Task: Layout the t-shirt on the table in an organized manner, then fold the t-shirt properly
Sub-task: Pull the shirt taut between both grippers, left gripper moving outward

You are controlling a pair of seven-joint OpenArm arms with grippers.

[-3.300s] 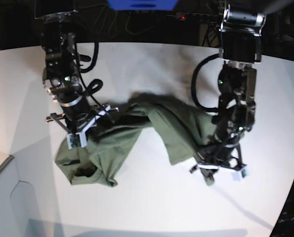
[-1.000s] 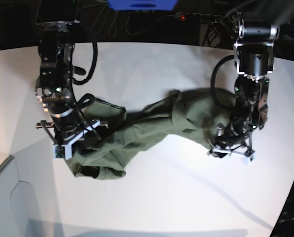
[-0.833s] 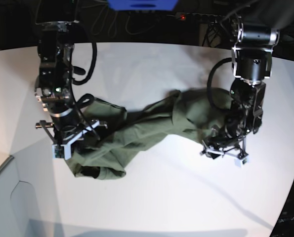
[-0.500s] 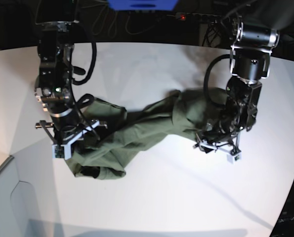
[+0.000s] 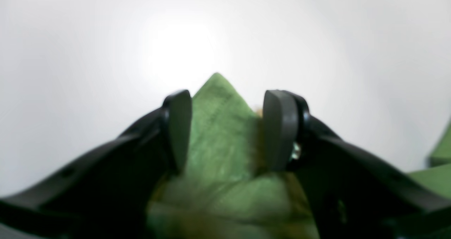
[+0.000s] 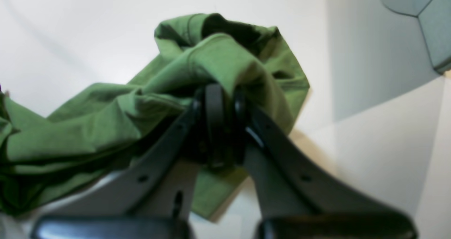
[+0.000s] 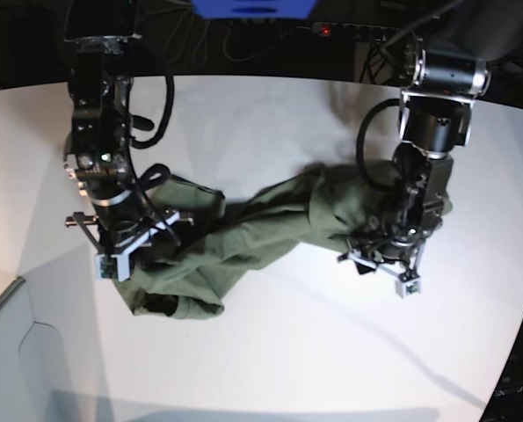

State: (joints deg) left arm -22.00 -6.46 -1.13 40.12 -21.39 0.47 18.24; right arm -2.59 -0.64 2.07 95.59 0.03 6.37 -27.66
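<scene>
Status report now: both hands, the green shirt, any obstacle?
Left hand open, olive-green cotton t-shirt corner between its fingers. Right hand shut on the shirt. Shirt bunched and twisted on the white table. No obstacle seen.

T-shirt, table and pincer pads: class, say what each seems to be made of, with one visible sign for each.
T-shirt: soft woven or knit cloth, likely cotton, matte olive; it bunches into folds and shows stitched hems.
Table: smooth hard white surface, matte with a soft glare; material unclear, perhaps laminate.
Left pincer pads: dark grey, dull, rounded, possibly rubber or plastic.
</scene>
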